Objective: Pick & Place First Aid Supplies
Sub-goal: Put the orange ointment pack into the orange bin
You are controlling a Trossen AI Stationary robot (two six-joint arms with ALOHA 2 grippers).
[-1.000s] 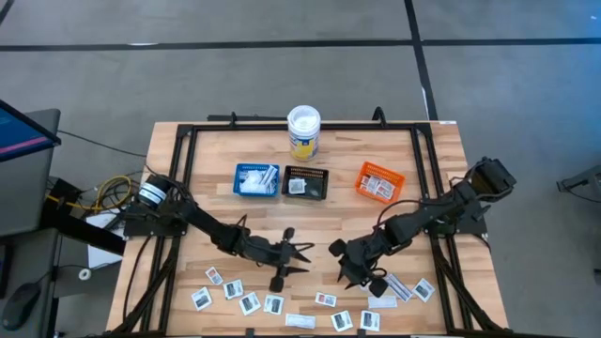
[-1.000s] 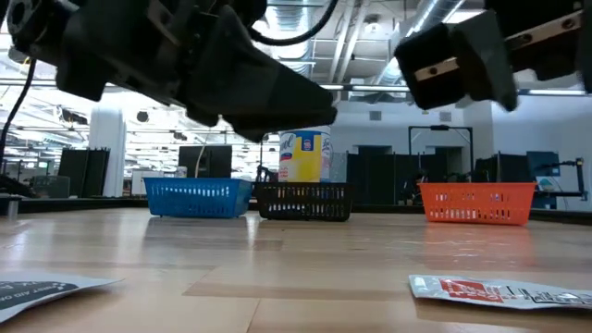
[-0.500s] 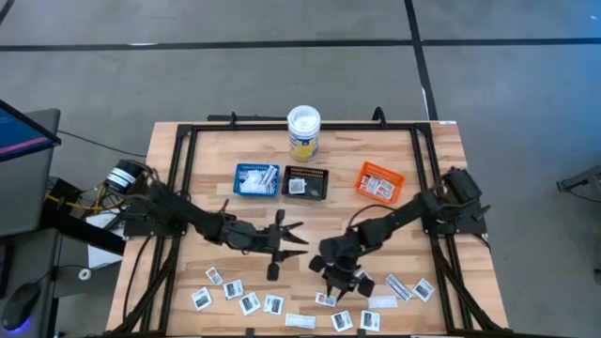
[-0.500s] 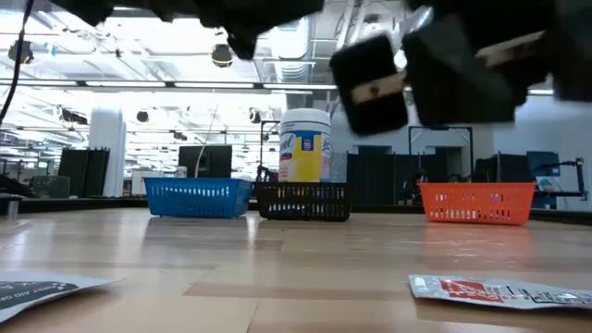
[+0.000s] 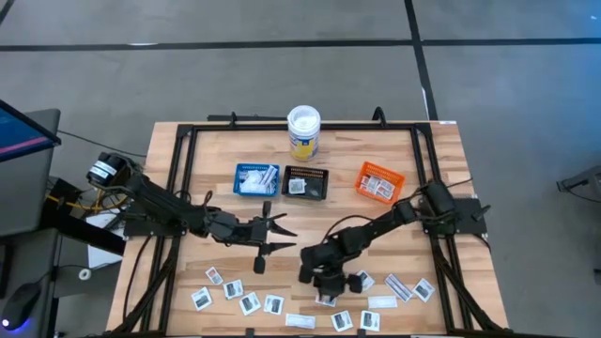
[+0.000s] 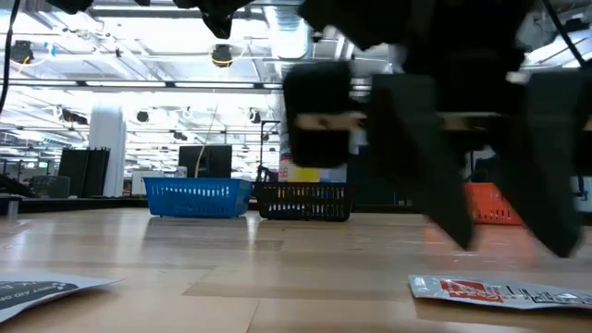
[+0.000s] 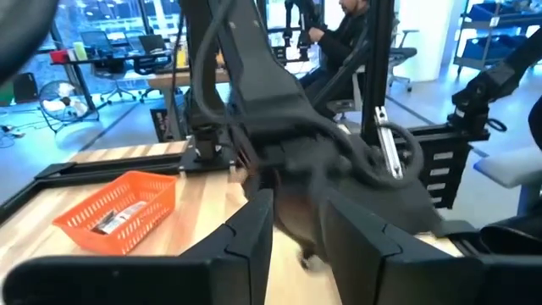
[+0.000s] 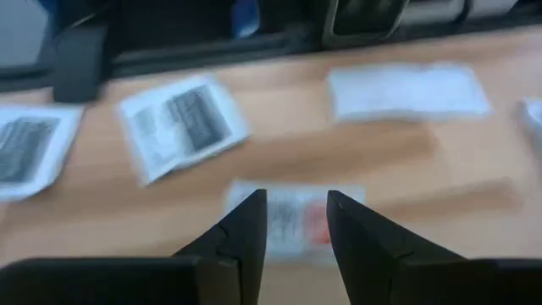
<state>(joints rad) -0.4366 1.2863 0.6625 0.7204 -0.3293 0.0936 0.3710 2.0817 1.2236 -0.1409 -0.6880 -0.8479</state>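
Right pincer [image 8: 295,196] hangs low over the desk [image 5: 211,150] close to its near edge, fingers parted and grasping nothing; we see a white packet with red marks [image 8: 296,227] lying flat just beneath them. More first aid packets [image 5: 249,302] lie scattered in a row along that near edge. Farther in, around mid-desk, the left pincer [image 5: 280,233] hovers, also released and empty. Toward the far edge we find a blue tray [image 5: 255,179], a black tray [image 5: 306,182] and an orange tray [image 5: 379,181], each holding packets, with a white-lidded tub [image 5: 303,131] behind them.
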